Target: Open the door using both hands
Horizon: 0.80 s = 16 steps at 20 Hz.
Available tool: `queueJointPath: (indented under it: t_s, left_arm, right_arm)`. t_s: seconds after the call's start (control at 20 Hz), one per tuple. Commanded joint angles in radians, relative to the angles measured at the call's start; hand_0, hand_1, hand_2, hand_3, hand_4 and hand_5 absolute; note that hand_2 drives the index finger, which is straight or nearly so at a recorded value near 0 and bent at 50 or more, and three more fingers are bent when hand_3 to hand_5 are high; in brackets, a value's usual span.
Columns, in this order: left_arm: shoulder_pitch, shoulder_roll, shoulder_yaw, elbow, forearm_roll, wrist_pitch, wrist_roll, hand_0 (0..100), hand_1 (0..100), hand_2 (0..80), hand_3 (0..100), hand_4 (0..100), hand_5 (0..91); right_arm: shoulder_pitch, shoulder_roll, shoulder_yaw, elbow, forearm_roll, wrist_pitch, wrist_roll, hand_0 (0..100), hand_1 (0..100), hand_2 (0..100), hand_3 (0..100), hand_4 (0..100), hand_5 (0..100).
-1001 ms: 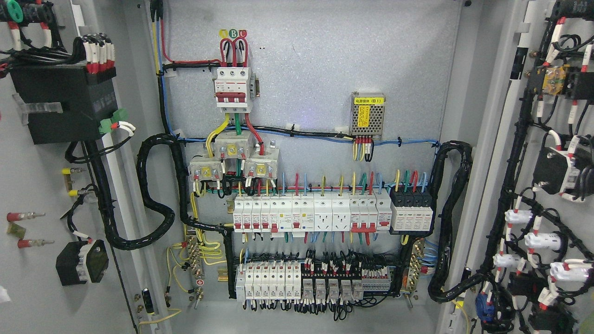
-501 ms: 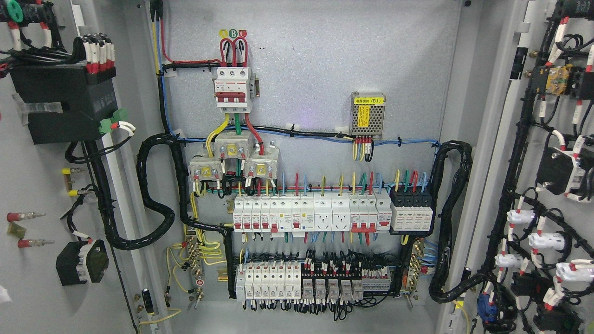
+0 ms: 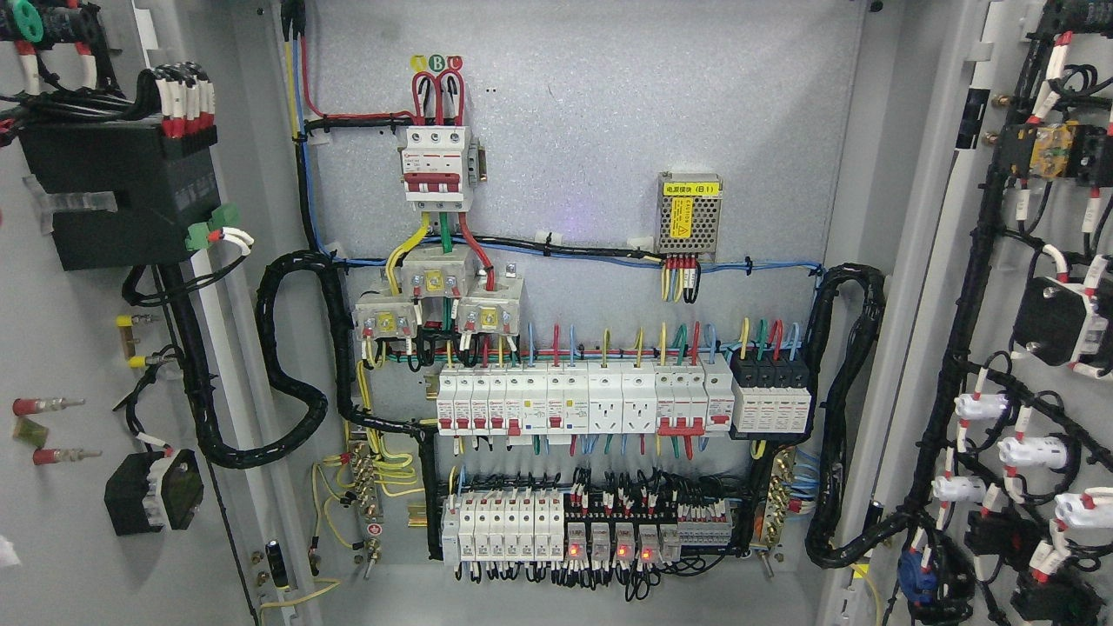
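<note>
Both cabinet doors, the left door [image 3: 61, 365] and the right door [image 3: 1035, 348], are seen swung open. No robot hand is shown, so finger state cannot be told. Near the backplate's top, round A, B, C tags [image 3: 436, 63] are read; a yellow label [image 3: 690, 188] ends "(B1)".

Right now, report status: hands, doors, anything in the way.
Both hands out of view. Left door and right door swung open, cabinet interior exposed. Nothing blocking either door.

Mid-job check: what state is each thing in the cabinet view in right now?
Left door: swung open.
Right door: swung open.
Main breaker: wired in; lever position unclear.
Bottom relays: red lights lit.
Power supply: mounted, wired.
Hands: not in view.
</note>
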<state>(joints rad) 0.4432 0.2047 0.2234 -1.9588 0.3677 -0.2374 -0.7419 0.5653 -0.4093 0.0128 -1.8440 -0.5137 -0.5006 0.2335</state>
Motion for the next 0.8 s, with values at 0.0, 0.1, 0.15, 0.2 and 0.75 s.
queueJointPath:
  t_s: [0.0, 0.1, 0.15, 0.2, 0.75]
  left_arm:
    - [0.028, -0.042, 0.135, 0.003, 0.007, -0.005, -0.022, 29, 0, 2.8, 3, 3, 0.0]
    - [0.028, -0.042, 0.163, 0.003, 0.016, -0.005, -0.022, 29, 0, 2.8, 3, 3, 0.0]
    - [0.029, -0.042, 0.18, 0.005, 0.036, -0.005, -0.024, 29, 0, 2.8, 3, 3, 0.0]
    - [0.031, -0.042, 0.195, 0.009, 0.057, -0.002, -0.028, 29, 0, 2.8, 3, 3, 0.0]
    - [-0.024, 0.061, 0.327, 0.207, 0.195, 0.023, -0.143, 29, 0, 2.8, 3, 3, 0.0]
  right_arm:
    - [0.01, -0.037, -0.007, 0.002, -0.025, -0.001, 0.015, 22, 0, 0, 0, 0, 0]
    - [0.01, -0.037, -0.017, 0.002, -0.026, -0.001, 0.015, 22, 0, 0, 0, 0, 0]
    - [0.011, -0.039, -0.02, 0.002, -0.026, -0.001, 0.015, 22, 0, 0, 0, 0, 0]
    - [0.013, -0.039, -0.022, 0.002, -0.026, -0.001, 0.015, 22, 0, 0, 0, 0, 0]
    - [0.038, -0.068, -0.093, 0.008, -0.123, 0.002, 0.063, 22, 0, 0, 0, 0, 0]
